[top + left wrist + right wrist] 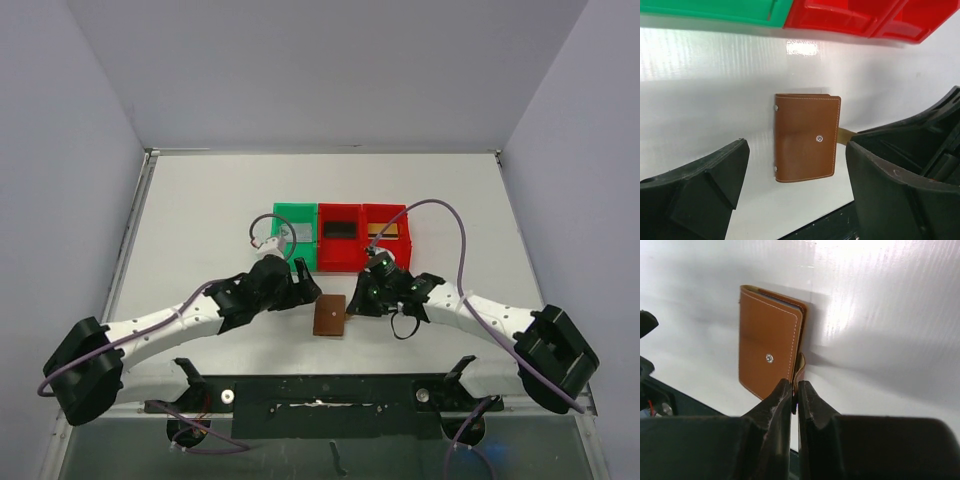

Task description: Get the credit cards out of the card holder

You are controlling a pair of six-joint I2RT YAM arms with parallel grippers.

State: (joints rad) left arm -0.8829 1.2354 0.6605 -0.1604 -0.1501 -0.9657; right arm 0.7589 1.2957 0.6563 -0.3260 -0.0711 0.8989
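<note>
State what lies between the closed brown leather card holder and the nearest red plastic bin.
Only bare white table lies between the brown leather card holder and that red plastic bin; the left wrist view shows it clearly.

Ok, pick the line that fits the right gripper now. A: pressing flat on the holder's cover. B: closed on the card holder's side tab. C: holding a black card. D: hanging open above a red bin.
B: the right wrist view shows the right gripper with its fingers together on the side tab of the closed card holder.
</note>
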